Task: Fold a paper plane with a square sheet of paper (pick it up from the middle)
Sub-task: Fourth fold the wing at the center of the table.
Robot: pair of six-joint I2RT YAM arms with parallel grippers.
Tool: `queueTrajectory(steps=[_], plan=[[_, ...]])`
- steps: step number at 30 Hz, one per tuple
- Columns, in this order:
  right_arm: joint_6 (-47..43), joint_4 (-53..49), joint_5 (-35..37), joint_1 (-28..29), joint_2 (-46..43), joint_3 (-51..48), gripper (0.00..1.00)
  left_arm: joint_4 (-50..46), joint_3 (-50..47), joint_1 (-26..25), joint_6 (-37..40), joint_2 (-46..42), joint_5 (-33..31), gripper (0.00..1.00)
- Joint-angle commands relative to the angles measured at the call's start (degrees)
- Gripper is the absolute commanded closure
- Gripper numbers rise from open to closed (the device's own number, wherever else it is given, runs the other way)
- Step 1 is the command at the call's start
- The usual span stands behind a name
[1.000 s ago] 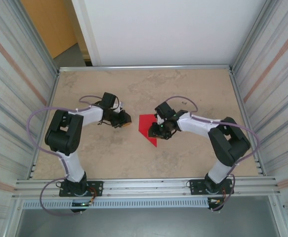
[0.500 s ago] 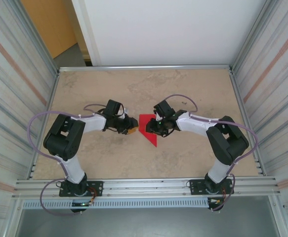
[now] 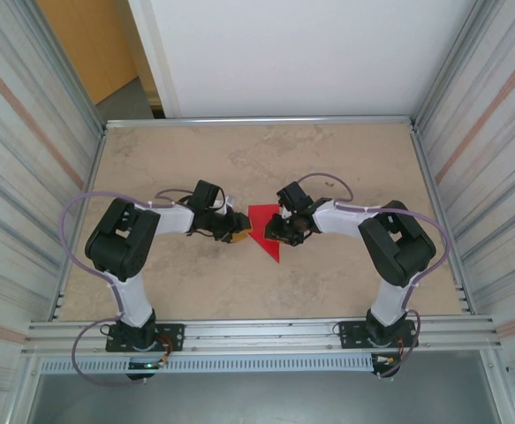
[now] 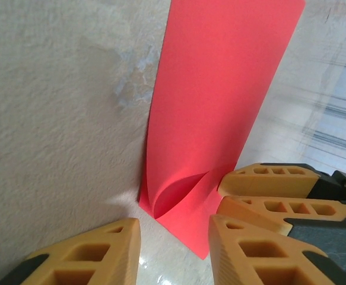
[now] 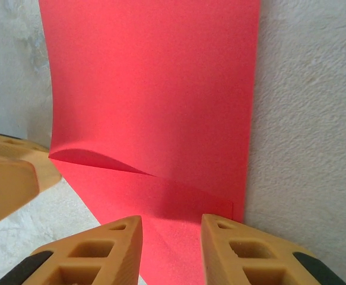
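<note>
The left gripper (image 3: 238, 235) and the right gripper (image 3: 276, 231) face each other low over the table (image 3: 195, 291), their tips near one another, with the red sheet of paper (image 3: 261, 219) lying between and under them. From above, the sheet shows as a folded shape, and its sharp corner points back toward the arms' bases, just past the right gripper's near side

In the left wrist view the left gripper's jaws stand partly apart. Bare table and the sheet's nearest corner show in the gap, and nothing is clamped between its fingers (image 4: 86, 258). The sheet stretches straight ahead of this gripper, away from its tips. Just in front of them one layer curls up off the table in a small loop. To the right of that loop, close by the left gripper's right finger, the two orange fingers of the right gripper (image 4: 267, 181) sit at the sheet's edge; whether they touch it cannot be told

In the right wrist view the right gripper's jaws are likewise partly apart. Flat red paper shows in the gap between its fingers (image 5: 92, 255) and runs on under them, with no fold pinched. Ahead of its tips a flap lifts in a shallow arch, and to its left the left gripper's orange fingertips lie beside the sheet's edge
</note>
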Motion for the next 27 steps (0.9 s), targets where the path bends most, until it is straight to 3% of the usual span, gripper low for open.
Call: queueTrajectory(steps=[1,7,27], plan=[[0.0,-0.7,0.4,-0.4,1.7,-0.9,0.69,-0.3,1.6,-0.5,1.7,1.7,2.2,0.65],[-0.2,-0.7,0.6,-0.7,1.5,-1.3,0.7,-0.1,2.6,-0.5,2.1,2.3,3.1,0.73],[-4.5,-1.5,0.2,-0.8,1.0,-1.2,0.7,-8.8,9.4,-0.3,9.4,6.2,5.3,0.78]])
